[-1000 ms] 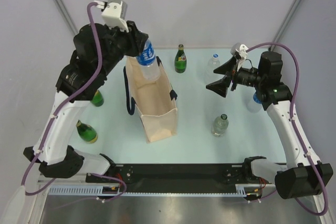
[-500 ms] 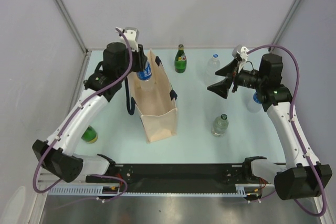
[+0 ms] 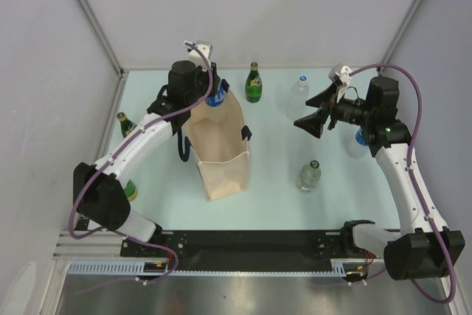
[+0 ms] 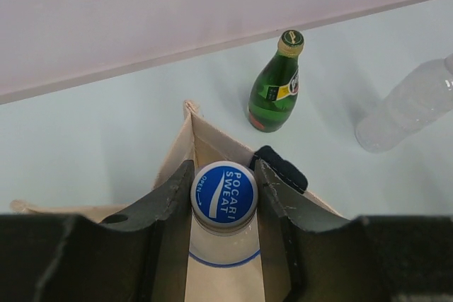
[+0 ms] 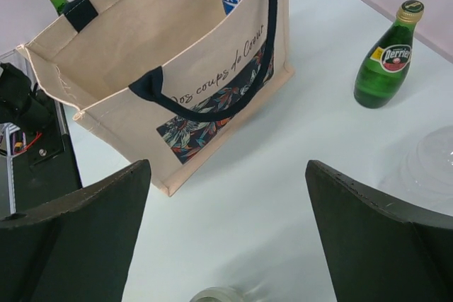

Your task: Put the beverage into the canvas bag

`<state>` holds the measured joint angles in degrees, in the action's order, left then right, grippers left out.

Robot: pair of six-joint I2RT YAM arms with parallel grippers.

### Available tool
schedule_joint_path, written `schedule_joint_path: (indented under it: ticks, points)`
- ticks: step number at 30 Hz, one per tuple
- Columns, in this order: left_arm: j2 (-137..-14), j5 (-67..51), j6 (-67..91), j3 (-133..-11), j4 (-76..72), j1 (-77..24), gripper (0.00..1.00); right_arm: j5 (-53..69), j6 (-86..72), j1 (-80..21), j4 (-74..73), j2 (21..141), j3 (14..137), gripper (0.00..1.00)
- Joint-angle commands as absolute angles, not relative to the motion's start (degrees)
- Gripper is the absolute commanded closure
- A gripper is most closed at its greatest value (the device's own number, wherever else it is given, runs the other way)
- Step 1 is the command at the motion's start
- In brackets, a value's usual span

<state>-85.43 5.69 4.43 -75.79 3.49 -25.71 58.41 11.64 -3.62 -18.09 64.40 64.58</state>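
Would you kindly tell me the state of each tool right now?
Left tool: closed on the Pocari Sweat bottle, partly inside the canvas bag.
Right tool: open, holding nothing.

Overall light: bright and even from overhead, and the table (image 3: pixel 273 182) reads pale right across for you.
Shadows: soft and faint; beside the bag (image 5: pixel 177 90) you get only a grey smudge.
Glare: small highlights on the green bottle (image 5: pixel 386 61) and a dull sheen on the metal strip (image 3: pixel 258 293).
Left wrist focus: lettering on the blue-capped bottle (image 4: pixel 224 199) is crisp, while the left gripper's fingers (image 4: pixel 163 203) go dark and soft.
Right wrist focus: your bag print is readable; the right gripper's fingers (image 5: pixel 78 231) are blurred black masses.
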Motion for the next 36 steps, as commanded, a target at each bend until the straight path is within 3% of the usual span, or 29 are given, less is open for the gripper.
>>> schedule_joint_path:
  ticks: [1,23,30,36]
  points:
    - [-85.5,4.9,3.0,-74.8,-9.4,-25.3,1.0,58.6,12.3,-3.2,-15.9,65.3,65.0,0.03]
    - [-94.8,6.7,6.1,-70.2,-14.7,-23.2,0.99,58.6,14.0,-2.6,-16.6,69.0,67.1,0.03]
    - [-93.3,6.9,6.9,-68.2,-14.9,-22.9,0.59,58.7,14.7,-2.5,-17.6,69.5,67.7,0.03]
    - [-89.0,6.4,6.7,-67.1,-14.1,-22.9,0.4,58.9,14.9,-2.5,-18.2,70.5,68.7,0.03]
